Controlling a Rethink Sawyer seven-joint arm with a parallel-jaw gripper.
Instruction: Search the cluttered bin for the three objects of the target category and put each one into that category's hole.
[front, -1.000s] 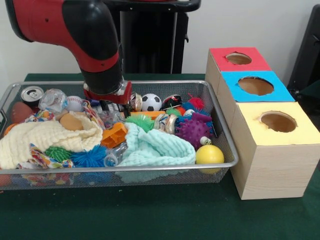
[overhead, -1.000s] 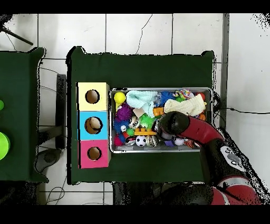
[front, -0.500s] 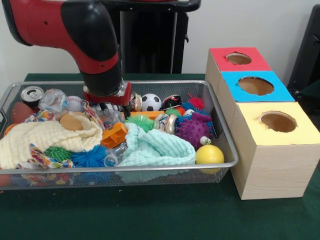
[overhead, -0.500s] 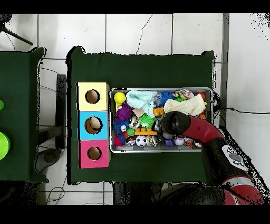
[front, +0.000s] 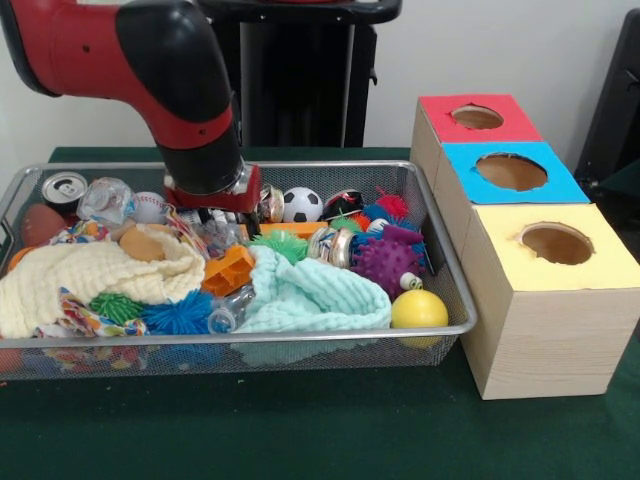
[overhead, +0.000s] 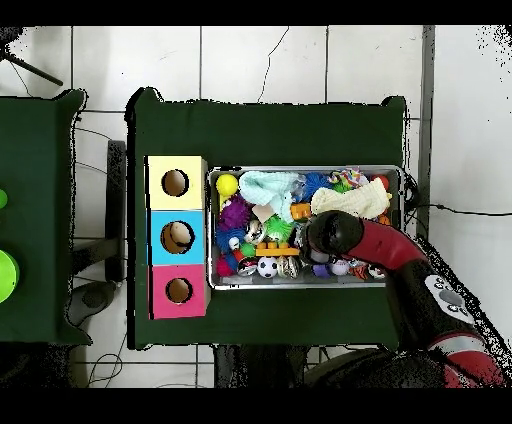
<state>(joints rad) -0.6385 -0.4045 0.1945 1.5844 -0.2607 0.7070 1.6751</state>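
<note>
a: where's the arm (front: 150, 70) right now?

b: low over the far middle of the wire bin (front: 440, 330), wrist pointed straight down into the clutter. the gripper (front: 222, 215) is buried among a crinkled clear plastic bottle (front: 215, 235) and the bits around it, just left of the soccer ball (front: 302, 204).

a: clenched or released?

b: can't tell. the wrist and the heap hide the tips in the front view, and from overhead the arm covers them completely.

a: so which things is it after?

b: the task doesn't name the category, so that's a guess. coming straight down onto the crushed plastic suggests it's digging for bottles or cans. there's a soda can (front: 64, 190) in the far left corner and another clear bottle (front: 105, 200) beside it.

a: and the holes?

b: three boxes stand just right of the bin: red (front: 477, 117) farthest, blue (front: 511, 171) in the middle, yellow (front: 556, 243) nearest. set against the bin wall, probably so a carry is short.

a: anything in the way?

b: plenty. the cream cloth (front: 90, 275) and mint cloth (front: 310, 295) drape over the near half, likely hiding items. spiky balls, like the purple one (front: 385, 263), and a yellow ball (front: 419, 309) crowd the right end.
</note>
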